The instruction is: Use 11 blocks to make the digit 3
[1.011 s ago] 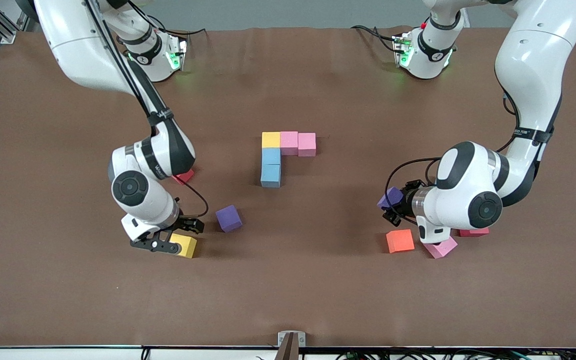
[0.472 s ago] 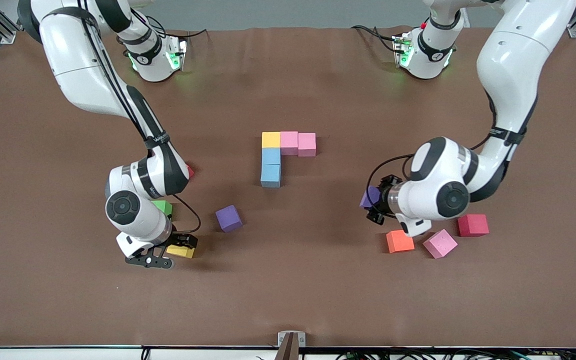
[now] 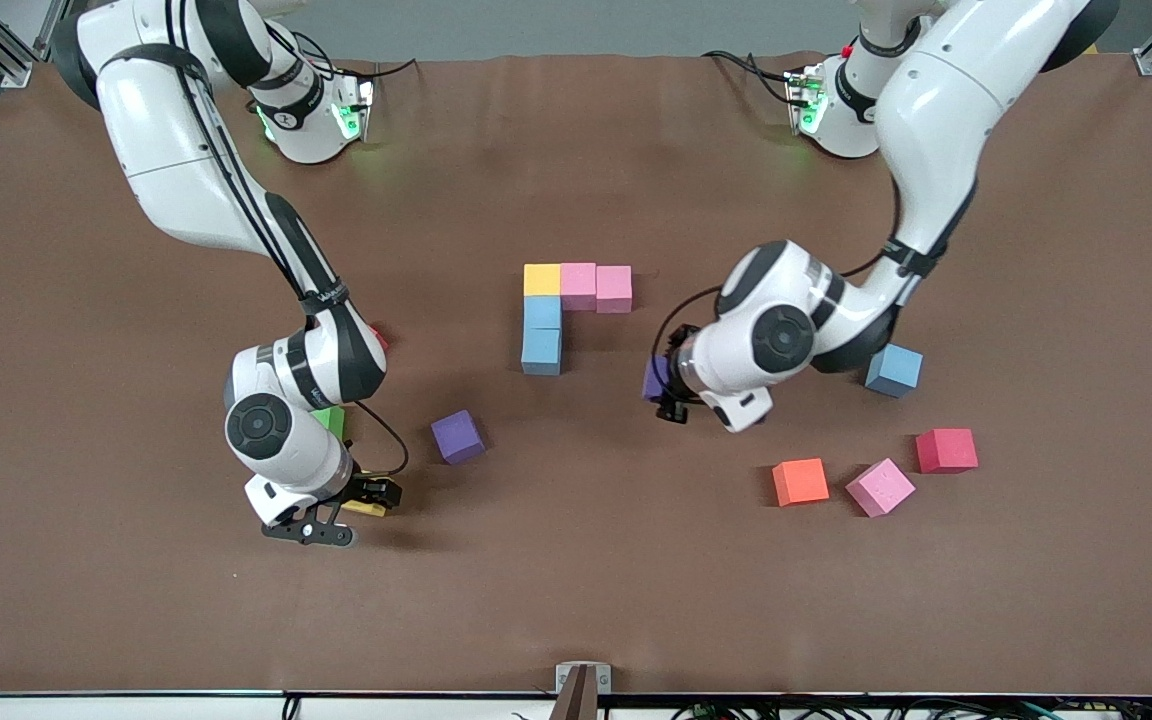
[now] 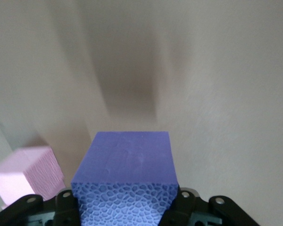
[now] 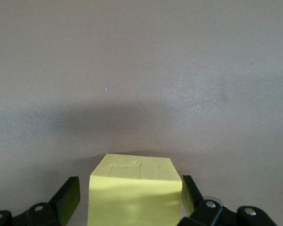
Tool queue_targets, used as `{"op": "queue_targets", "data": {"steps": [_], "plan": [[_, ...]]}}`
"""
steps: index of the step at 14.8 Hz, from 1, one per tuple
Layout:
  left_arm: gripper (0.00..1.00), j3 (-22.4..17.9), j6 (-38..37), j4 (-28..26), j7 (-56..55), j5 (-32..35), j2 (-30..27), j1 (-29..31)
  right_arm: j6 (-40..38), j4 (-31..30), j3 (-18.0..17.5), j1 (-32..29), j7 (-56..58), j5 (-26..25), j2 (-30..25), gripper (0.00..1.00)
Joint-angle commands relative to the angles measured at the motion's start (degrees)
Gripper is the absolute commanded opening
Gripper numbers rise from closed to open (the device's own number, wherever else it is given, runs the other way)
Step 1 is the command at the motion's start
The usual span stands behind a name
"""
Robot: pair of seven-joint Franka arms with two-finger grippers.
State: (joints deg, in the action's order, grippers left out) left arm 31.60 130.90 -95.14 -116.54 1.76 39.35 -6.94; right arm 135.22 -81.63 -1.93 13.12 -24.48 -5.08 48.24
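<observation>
The left gripper (image 3: 664, 392) is carrying a purple cube (image 4: 125, 176), clamped between its fingers, over bare table between the started figure and the loose light-blue cube (image 3: 894, 369). The right gripper (image 3: 351, 510) is sitting low around a yellow cube (image 5: 136, 190) on the table toward the right arm's end. Its fingers are flanking the cube's two sides with small gaps showing, so it is not gripping yet.

The figure so far is five touching cubes at mid-table: a yellow one (image 3: 541, 279) and two pink ones (image 3: 596, 286) forming a bar, with two light-blue ones (image 3: 542, 337) running down from the yellow cube toward the front camera. Loose cubes are lying about: a second purple cube (image 3: 458, 437) near the right arm, an orange cube (image 3: 799, 481), a pink cube (image 3: 880, 487) and a red cube (image 3: 946, 450) toward the left arm's end. A green cube (image 3: 328, 417) is peeking out by the right arm's wrist.

The cubes look like light, matte foam, with a pebbled cut face on the purple one. They are likely to give a little under pressure and are unlikely to slip. Taking each on two opposite flat sides, squarely and near mid-height, should keep it from twisting when set against its neighbours.
</observation>
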Motion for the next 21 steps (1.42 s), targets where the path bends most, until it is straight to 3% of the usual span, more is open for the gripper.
{"op": "queue_targets", "data": {"steps": [1, 2, 3, 4, 5, 6, 11, 14, 18, 21], "plan": [[0.03, 0.0, 7.4, -4.2, -7.4, 0.6, -0.2, -2.5, 0.0, 1.1, -0.8, -0.5, 0.1, -1.0, 0.5, 0.83], [0.03, -0.1, 11.4, -5.9, -10.3, 1.0, -0.1, -3.5, -0.1, 1.1, -0.7, -0.5, 0.3, -1.0, 0.5, 0.67], [0.03, -0.3, 15.6, -7.6, -12.5, 1.1, 0.0, -4.3, -0.3, 1.1, -0.7, -0.5, 0.5, -1.4, 0.5, 0.43], [0.04, -0.4, 18.8, -8.8, -13.5, 1.1, 0.1, -5.1, -0.3, 1.1, -0.7, -0.5, 0.4, -2.0, 0.5, 0.25], [0.04, -0.5, 19.6, -8.9, -13.9, 1.1, 0.7, -6.1, -0.5, 1.1, -0.7, -0.2, 0.3, -2.1, 0.4, 0.09], [0.04, -0.9, 19.8, -8.9, -14.8, 1.1, 1.1, -7.4, -0.6, 1.1, -0.7, -0.1, 0.4, -2.2, 0.1, 0.03], [0.04, -11.8, 21.0, -6.3, -19.2, 1.0, 2.7, -19.7, -4.1, 1.2, -1.1, 1.1, 0.5, -2.4, -1.3, 0.01], [0.03, -12.7, 20.9, -5.6, -19.3, 1.1, 2.9, -21.4, -6.2, 2.3, -1.2, 1.6, 1.1, -2.3, -2.2, 0.01], [0.03, -13.3, 20.9, -5.1, -19.1, 1.2, 3.1, -22.8, -18.5, 9.7, -1.9, 3.9, 0.6, -1.7, -2.3, 0.00], [0.03, -13.5, 21.0, -4.6, -18.9, 1.2, 3.5, -23.0, -19.6, 9.9, -2.8, 5.8, -1.3, -0.9, -4.7, 0.00]]}}
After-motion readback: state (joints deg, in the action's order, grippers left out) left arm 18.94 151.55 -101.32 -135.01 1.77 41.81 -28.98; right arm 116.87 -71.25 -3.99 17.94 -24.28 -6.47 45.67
